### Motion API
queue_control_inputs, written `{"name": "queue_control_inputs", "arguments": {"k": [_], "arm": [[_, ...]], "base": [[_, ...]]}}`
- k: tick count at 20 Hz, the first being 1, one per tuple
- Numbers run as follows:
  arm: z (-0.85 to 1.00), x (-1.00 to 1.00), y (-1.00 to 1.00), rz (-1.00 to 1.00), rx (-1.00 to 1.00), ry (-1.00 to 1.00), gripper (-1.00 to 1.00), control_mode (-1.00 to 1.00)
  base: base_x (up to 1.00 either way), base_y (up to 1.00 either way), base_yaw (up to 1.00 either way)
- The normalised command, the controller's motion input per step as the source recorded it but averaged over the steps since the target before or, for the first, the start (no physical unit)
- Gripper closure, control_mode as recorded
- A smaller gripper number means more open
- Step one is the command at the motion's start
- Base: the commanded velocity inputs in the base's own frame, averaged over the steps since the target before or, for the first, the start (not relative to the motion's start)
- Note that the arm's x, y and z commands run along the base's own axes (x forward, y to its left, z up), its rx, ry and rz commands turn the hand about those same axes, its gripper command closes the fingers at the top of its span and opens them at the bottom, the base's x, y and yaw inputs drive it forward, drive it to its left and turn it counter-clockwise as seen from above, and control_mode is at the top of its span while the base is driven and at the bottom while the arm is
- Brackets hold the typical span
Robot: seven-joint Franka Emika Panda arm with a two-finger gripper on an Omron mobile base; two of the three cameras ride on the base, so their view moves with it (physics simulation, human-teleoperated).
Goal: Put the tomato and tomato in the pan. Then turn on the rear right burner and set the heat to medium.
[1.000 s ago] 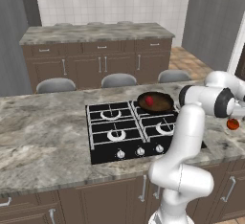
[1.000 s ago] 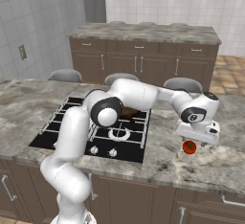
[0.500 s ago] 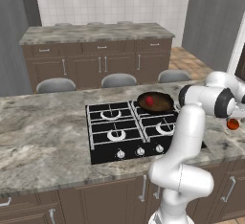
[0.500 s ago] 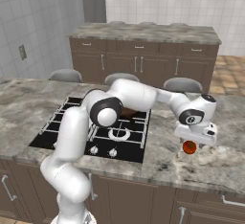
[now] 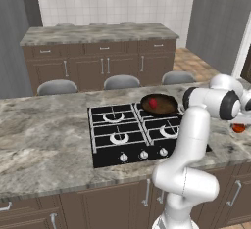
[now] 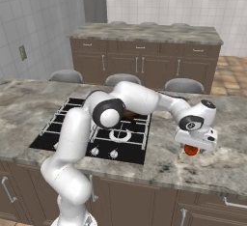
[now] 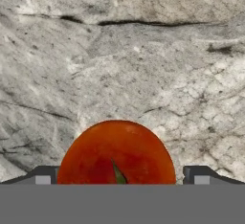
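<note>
From the left base view 1 tomato lies in the pan on the stove, from the right the gripper is lowered over the second tomato on the tabletop, and the hand view shows it between the open jaws.

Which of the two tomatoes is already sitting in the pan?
The tomato on the stove, lying inside the dark pan. The other tomato is off to the right, between the gripper fingers on the counter.

Even, diffuse rendered lighting; soft shadows on the counter; base views slightly blurred; no glare.
</note>
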Motion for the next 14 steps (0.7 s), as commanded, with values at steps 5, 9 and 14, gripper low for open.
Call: {"name": "queue_control_inputs", "arguments": {"k": [5,9,14], "arm": [[-0.1,0.0,0.0,0.0,0.0,-0.01,-1.0,-1.0],[0.0,0.0,0.0,0.0,0.0,0.0,1.0,-1.0],[0.0,0.0,0.0,0.0,0.0,0.0,1.0,-1.0]], "base": [[0.0,0.0,0.0],[0.0,0.0,0.0],[0.0,0.0,0.0]]}}
